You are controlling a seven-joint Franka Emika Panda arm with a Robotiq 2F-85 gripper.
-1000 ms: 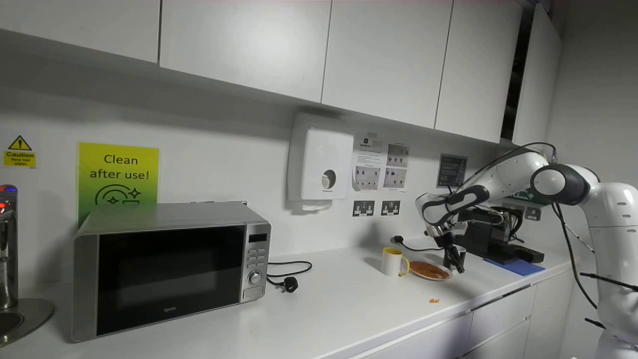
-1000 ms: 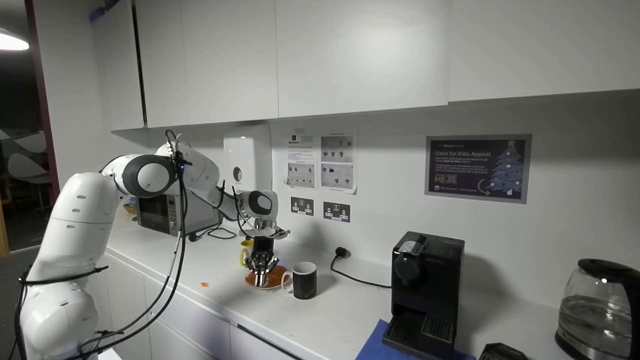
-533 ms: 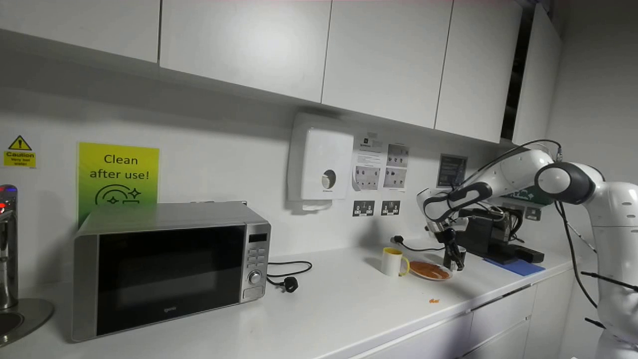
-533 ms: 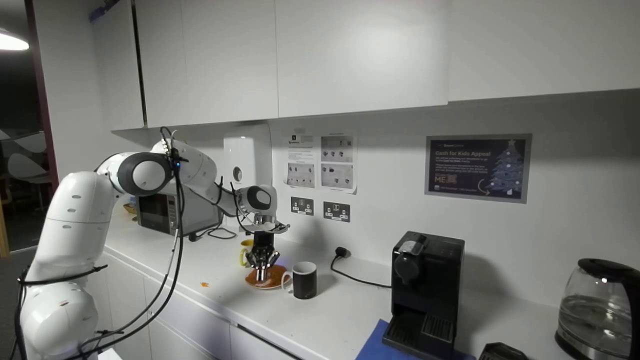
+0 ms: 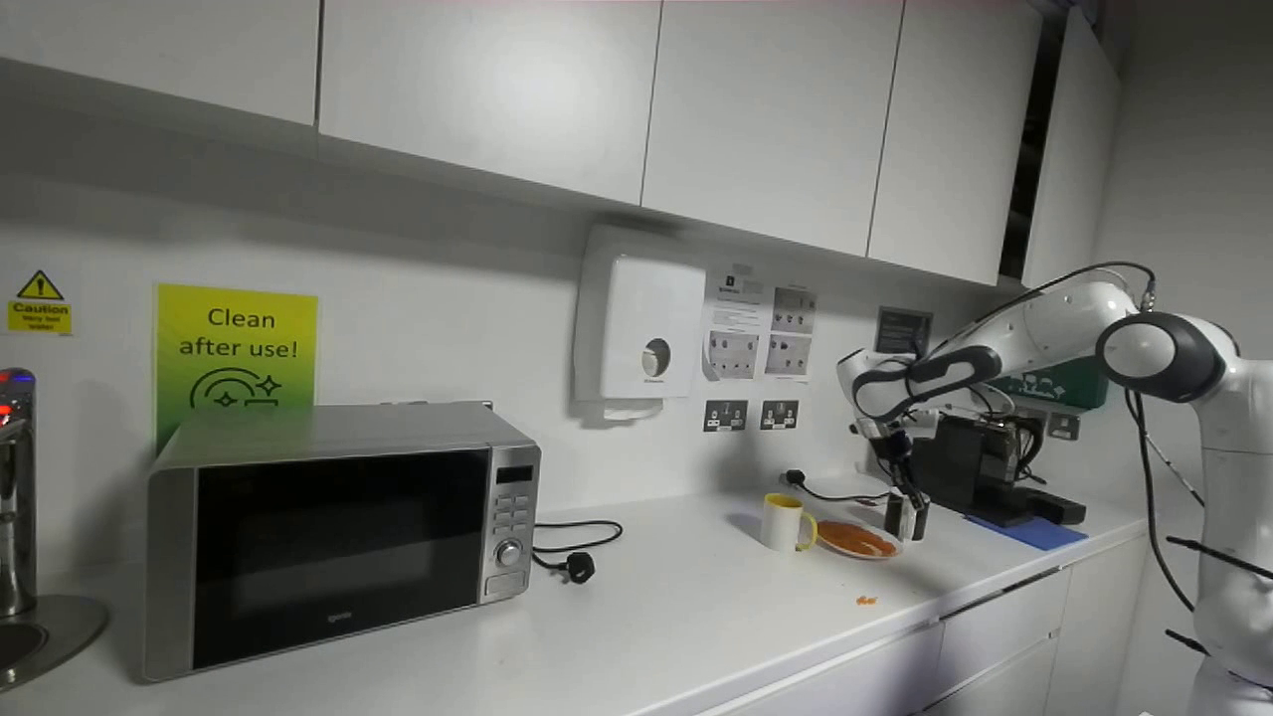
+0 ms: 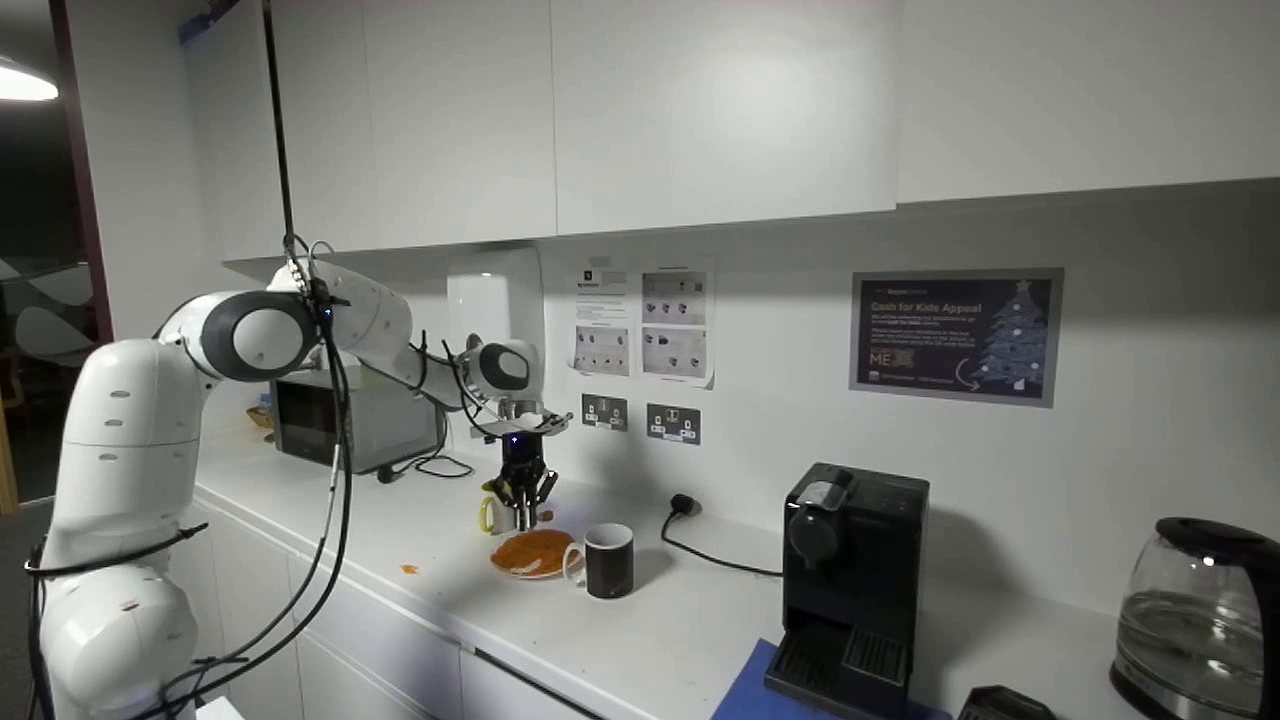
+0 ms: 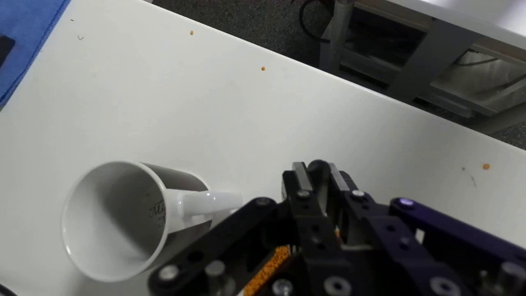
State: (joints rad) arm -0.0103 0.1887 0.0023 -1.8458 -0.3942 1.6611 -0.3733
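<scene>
Left to right in an exterior view stand the microwave (image 6: 392, 435), the yellow mug (image 6: 501, 517) and, partly in front of it, the gripper (image 6: 524, 520), in the air, narrowed on a slim dark thing (image 7: 318, 166) I cannot identify; then the orange-covered plate (image 6: 527, 568), the black mug (image 6: 609, 562) near it, the coffee machine (image 6: 857, 570).

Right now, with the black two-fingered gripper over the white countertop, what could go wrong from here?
The gripper might knock over the nearby black mug with a white handle if it swings low.
The dark slender round-ended object could slip, since it appears pinched only between the fingertips.
Bumping the round white plate might scatter its grainy orange contents; small orange specks also dot the countertop.
</scene>
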